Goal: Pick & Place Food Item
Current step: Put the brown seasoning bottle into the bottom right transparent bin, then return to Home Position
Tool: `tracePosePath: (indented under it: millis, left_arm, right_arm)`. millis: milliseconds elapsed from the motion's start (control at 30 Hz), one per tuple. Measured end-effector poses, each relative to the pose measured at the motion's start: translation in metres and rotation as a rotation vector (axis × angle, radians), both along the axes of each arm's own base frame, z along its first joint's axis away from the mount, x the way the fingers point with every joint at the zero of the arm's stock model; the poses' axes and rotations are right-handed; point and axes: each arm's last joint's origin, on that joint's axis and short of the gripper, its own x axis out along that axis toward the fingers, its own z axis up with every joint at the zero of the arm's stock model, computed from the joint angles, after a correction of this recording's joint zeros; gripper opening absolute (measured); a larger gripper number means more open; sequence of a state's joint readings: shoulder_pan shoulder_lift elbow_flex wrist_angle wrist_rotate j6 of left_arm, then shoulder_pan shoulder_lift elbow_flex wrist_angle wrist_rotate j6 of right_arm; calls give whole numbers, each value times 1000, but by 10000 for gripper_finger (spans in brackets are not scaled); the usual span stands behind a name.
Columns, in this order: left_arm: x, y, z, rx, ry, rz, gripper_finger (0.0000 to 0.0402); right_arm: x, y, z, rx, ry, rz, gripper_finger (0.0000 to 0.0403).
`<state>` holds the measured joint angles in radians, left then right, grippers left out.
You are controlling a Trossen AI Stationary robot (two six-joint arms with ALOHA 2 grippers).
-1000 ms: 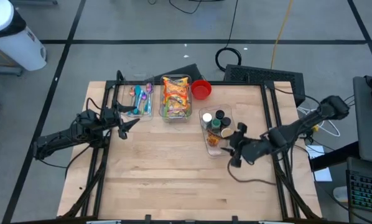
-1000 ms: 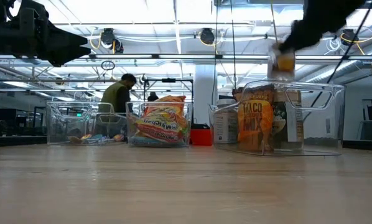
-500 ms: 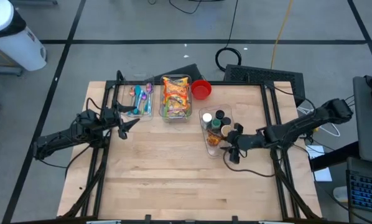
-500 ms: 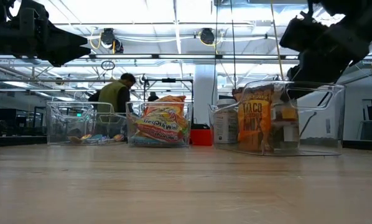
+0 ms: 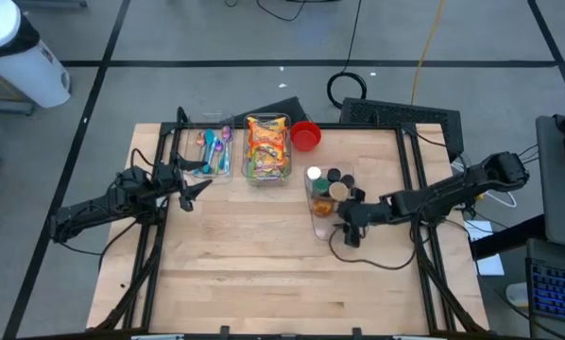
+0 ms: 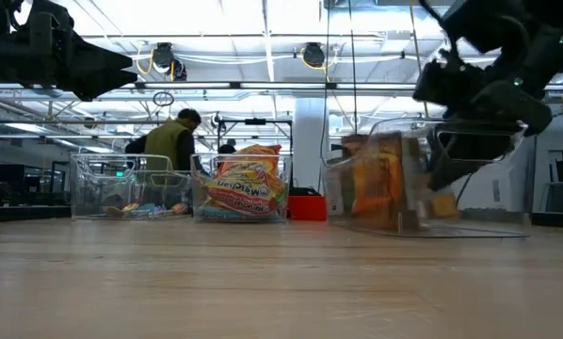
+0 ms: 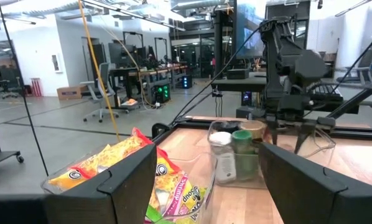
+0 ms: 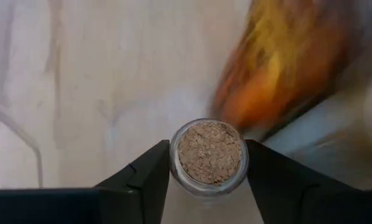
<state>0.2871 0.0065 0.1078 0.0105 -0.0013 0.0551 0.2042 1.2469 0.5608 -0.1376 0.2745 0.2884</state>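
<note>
- Jar (image 8: 209, 155) of brown spice is the food item in hand. From above, my right gripper (image 5: 347, 225) sits at the near end of the clear bin (image 5: 316, 227), at about 3 o'clock from the table's centre. Other jars (image 5: 326, 182) stand at the bin's far end. I judge the jar is going down into the bin, since my wrist is low over it.
- Also from above, my left gripper (image 5: 194, 186) hovers at about 9 o'clock, just short of the utensil bin (image 5: 208, 153), fingers spread wide and empty. It waits out of the way. A snack bin (image 5: 267, 148) and a red cup (image 5: 305, 135) stand at about 12 o'clock.
- At table height, my right gripper (image 6: 470, 141) hangs over the clear bin's (image 6: 423, 221) rim. An orange packet (image 6: 376, 184) shows blurred inside. I cannot make out the jar here. A person (image 6: 173, 141) stands in the room behind.
- From my left wrist, the snack bags (image 7: 130, 168) lie close. The jars (image 7: 236, 152) are beyond them, with my right arm (image 7: 292, 68) bent down over them.
- From my right wrist, my fingers (image 8: 145, 177) stand on either side of the jar, about half open. They appear to touch its glass on both sides. Whether they grip it or have just let go, I cannot tell. The orange packet (image 8: 285, 68) lies just beside it.
</note>
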Motion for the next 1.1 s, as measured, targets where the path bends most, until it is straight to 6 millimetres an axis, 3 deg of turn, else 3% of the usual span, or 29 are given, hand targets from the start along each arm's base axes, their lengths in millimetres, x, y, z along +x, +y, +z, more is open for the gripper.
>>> tracePosePath:
  millis: [133,233,567,1100]
  left_arm:
    - [0,0,0,0,0,0,283]
    - [0,0,0,0,0,0,283]
    - [0,0,0,0,0,0,283]
    - [0,0,0,0,0,0,283]
  right_arm:
    - [1,0,1,14,-11,9,228]
    - [2,1,1,19,-20,8,240]
    - [3,1,5,-4,-53,46,174]
    - [-20,-3,58,44,-328,46,202]
